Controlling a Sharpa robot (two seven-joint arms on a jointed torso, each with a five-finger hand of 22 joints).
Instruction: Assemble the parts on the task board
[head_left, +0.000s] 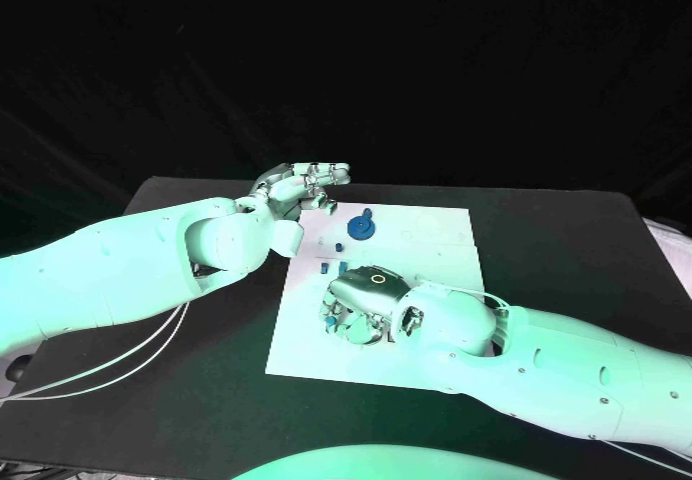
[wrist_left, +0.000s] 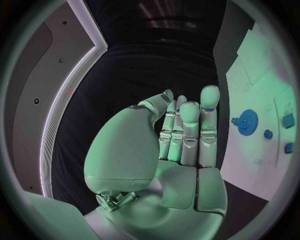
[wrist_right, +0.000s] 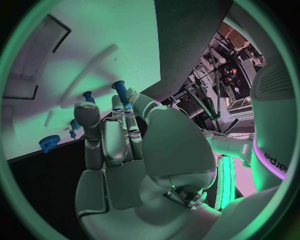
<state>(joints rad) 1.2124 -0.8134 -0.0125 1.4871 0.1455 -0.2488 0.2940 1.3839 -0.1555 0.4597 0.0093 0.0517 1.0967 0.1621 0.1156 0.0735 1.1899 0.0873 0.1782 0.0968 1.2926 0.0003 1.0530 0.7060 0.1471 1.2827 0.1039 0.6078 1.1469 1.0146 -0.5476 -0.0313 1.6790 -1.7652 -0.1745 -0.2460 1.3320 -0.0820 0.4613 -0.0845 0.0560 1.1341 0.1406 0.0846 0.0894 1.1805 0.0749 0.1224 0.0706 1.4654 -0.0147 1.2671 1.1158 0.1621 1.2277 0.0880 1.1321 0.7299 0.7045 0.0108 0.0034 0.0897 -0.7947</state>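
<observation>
- The white task board (head_left: 418, 330) lies in the middle of the black table (head_left: 577, 230).
- The right hand (head_left: 364, 297) is down over the near left part of the board. Its fingers (wrist_right: 119, 135) pinch a small blue peg (wrist_right: 120, 90) at the tips.
- The left hand (head_left: 300, 185) hangs just off the far left corner of the board. Its fingers (wrist_left: 189, 131) are straight and close together, and it holds nothing.
- A blue gear (head_left: 362, 226) sits on the far left part of the board, near the left hand. A few small blue parts (head_left: 327, 267) lie between the gear and the right hand.
- I think the step now is putting the peg into the board. Next, the right hand needs to line the peg up over its hole and push it straight down. I cannot see the hole.
</observation>
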